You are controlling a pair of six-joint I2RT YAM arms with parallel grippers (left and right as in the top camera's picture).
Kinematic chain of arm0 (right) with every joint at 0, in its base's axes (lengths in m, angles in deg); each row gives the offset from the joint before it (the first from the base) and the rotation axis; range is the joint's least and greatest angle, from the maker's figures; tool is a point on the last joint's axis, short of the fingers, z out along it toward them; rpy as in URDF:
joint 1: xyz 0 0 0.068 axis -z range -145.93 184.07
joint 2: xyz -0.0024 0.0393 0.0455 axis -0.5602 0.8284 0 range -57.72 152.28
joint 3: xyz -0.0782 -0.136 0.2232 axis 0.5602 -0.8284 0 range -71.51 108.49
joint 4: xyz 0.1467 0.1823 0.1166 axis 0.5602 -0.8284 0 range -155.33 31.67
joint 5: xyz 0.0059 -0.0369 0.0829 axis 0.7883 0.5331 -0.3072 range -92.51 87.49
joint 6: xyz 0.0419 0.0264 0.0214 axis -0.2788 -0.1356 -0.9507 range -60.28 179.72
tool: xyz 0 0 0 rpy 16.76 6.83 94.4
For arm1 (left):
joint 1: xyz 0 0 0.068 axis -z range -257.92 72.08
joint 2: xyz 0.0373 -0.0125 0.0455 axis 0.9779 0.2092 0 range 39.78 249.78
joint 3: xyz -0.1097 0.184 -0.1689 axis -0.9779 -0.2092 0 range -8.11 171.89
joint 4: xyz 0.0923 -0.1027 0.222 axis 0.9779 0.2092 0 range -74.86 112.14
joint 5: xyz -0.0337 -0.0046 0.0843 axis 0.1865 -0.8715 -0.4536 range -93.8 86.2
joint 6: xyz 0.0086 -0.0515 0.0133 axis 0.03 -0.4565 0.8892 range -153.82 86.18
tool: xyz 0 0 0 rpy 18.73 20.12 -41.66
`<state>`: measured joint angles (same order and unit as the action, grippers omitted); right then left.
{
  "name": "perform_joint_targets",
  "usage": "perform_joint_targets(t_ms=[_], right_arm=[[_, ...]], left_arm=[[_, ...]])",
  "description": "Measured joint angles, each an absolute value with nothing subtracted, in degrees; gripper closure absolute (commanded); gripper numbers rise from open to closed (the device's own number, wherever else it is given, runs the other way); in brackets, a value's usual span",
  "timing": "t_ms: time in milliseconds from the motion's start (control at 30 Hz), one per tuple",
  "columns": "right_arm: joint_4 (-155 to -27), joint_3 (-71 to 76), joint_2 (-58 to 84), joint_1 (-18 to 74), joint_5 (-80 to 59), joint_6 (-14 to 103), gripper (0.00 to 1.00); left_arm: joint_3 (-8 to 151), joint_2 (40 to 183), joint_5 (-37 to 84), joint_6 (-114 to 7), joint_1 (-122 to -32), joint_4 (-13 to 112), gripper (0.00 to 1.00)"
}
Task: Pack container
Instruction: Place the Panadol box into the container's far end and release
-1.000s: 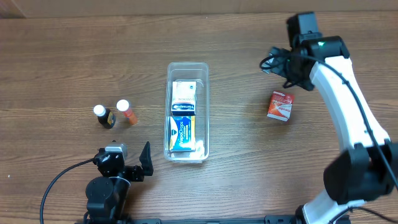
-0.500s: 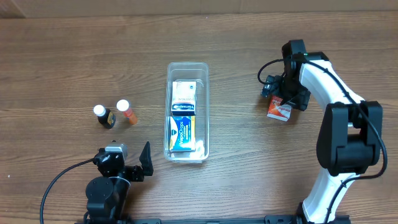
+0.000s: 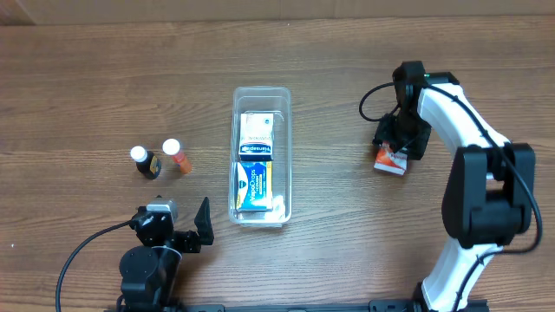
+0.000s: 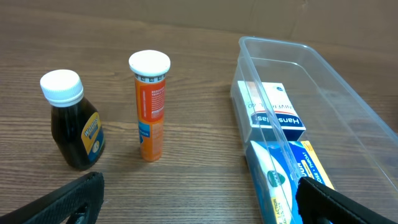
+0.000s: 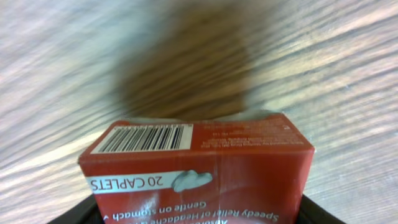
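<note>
The clear container (image 3: 261, 89) lies at mid table, and its rim also shows in the left wrist view (image 4: 348, 93). It holds a white box (image 3: 257, 134) and a blue box (image 3: 254, 184). A red caplet box (image 3: 388, 161) is held just above the table at the right. My right gripper (image 3: 401, 143) grips it. In the right wrist view the red box (image 5: 199, 168) fills the gap between the fingers (image 5: 199, 214). My left gripper (image 3: 204, 224) is open and empty near the front edge, left of the container, fingers wide apart (image 4: 199, 202).
A dark bottle with a white cap (image 3: 146, 163) and an orange tube with a white cap (image 3: 176, 156) stand upright left of the container. Both also show in the left wrist view, the bottle (image 4: 71, 121) left of the tube (image 4: 150, 106).
My right arm has swung down from the back right onto the red box and now grips it. The left arm and the things in the container have not moved.
</note>
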<state>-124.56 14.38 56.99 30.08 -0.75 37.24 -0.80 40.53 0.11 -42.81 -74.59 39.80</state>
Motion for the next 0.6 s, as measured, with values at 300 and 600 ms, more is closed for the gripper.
perform_joint_targets(t_ms=[300, 600], right_arm=[[-118.8, 20.4, 31.9, 3.4, -2.1, 35.8, 0.34], [-103.2, 18.7, 48.8, -6.6, -0.7, 29.4, 0.34]], left_arm=[[-0.8, 40.5, 0.1, -42.8, -74.6, 39.8, 0.0], [-0.8, 40.5, 0.1, -42.8, -74.6, 39.8, 0.0]])
